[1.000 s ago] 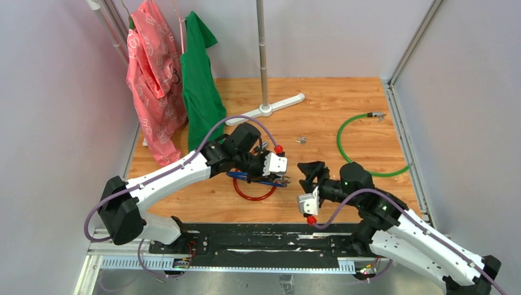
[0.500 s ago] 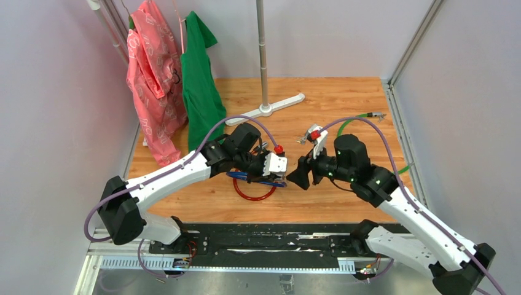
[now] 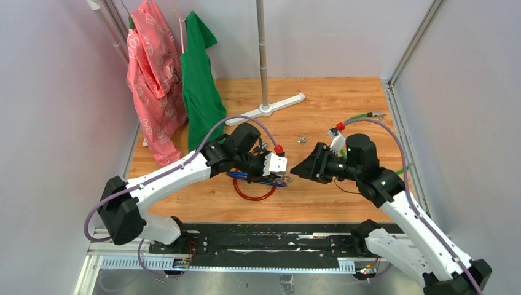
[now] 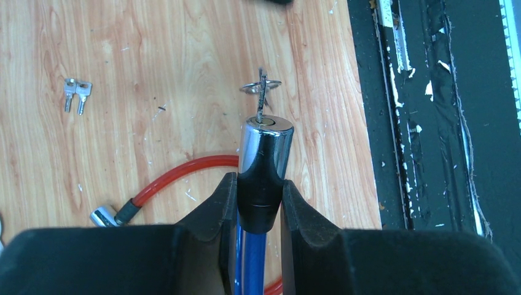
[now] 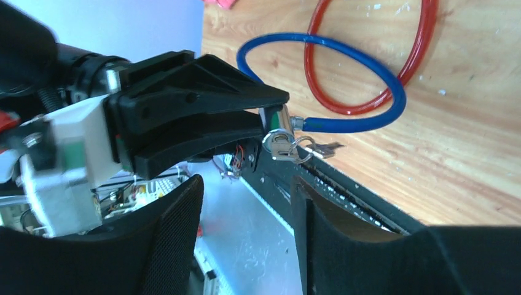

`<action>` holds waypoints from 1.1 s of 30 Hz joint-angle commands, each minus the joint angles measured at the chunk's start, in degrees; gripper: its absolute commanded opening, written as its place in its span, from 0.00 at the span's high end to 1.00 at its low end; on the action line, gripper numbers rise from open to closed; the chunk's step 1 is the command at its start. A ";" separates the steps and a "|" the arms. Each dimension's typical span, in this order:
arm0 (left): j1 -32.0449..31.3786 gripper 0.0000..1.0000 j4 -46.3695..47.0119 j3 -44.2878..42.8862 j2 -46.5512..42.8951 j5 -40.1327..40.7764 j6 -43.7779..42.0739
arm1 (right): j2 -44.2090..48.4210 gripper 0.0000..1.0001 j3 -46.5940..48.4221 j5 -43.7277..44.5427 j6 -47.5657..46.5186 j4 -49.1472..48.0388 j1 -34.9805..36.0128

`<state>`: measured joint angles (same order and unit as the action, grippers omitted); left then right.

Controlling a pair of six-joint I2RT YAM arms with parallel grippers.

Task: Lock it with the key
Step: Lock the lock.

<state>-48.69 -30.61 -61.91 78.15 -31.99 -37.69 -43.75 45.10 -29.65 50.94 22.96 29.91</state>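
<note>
Left end effector (image 4: 258,184): closed to a narrow gap, clamping the black-and-chrome lock cylinder (image 4: 265,144) by its black collar. Holds it clear of the wooden surface (image 4: 153,49), chrome end pointing away from the wrist.

Key (image 4: 262,98): seated in the keyhole at the chrome end, standing straight out, wire ring hanging from its head.

Blue cable (image 4: 249,264): runs from the cylinder back between the fingers and loops over the red cable (image 4: 178,175) on the surface.

Spare keys (image 4: 77,95): a pair lying flat on the surface, well apart from the lock.

Right end effector (image 5: 246,184): fingers (image 5: 172,233) spread wide, gripping nothing. Faces the key end of the cylinder, tips just short of the key.

Change over the last second: right end effector rotated nearly in place, now pointing left at the lock. Left arm and cylinder unmoved.
</note>
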 commanded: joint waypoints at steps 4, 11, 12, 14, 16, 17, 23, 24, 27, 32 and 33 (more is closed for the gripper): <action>0.17 1.00 -4.42 1.50 0.85 2.70 -0.01 | -6.29 0.41 0.80 -4.95 5.47 1.00 2.52; 0.21 1.00 -4.66 1.52 0.90 2.42 0.07 | -9.55 0.46 2.62 -5.47 4.38 1.78 3.95; 0.18 1.00 -4.59 1.53 0.93 2.35 0.07 | -9.78 0.47 2.70 -5.56 4.27 1.78 4.01; 0.17 1.00 -4.58 1.56 0.92 2.28 0.08 | -10.46 0.49 2.20 -5.83 4.41 1.21 4.01; 0.17 1.00 -4.63 1.42 1.09 2.26 0.10 | -11.24 0.50 1.77 -6.47 4.60 0.28 4.10; 0.17 1.00 -4.57 1.38 1.09 2.22 0.08 | -11.53 0.51 1.78 -6.56 4.56 -0.04 4.03; 0.17 1.00 -4.67 1.55 0.98 2.29 0.16 | -12.30 0.54 2.14 -5.15 3.21 0.49 4.06; 0.17 1.00 -4.67 1.59 0.99 2.36 0.23 | -12.45 0.54 2.22 -4.78 2.90 0.57 4.09; 0.17 1.00 -4.67 1.48 0.93 2.33 0.25 | -13.04 0.55 2.28 -3.96 2.02 0.77 4.10; 0.21 1.00 -4.65 1.27 1.04 2.31 0.34 | -13.61 0.55 2.24 -2.43 0.39 1.02 4.05; 0.18 1.00 -4.71 1.29 1.07 2.28 0.38 | -13.42 0.55 2.07 -1.99 0.25 1.03 4.03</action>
<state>-48.69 -30.65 -61.91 78.15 -32.38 -37.50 -57.41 45.91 -33.80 53.28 23.18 33.28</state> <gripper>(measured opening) 0.238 0.449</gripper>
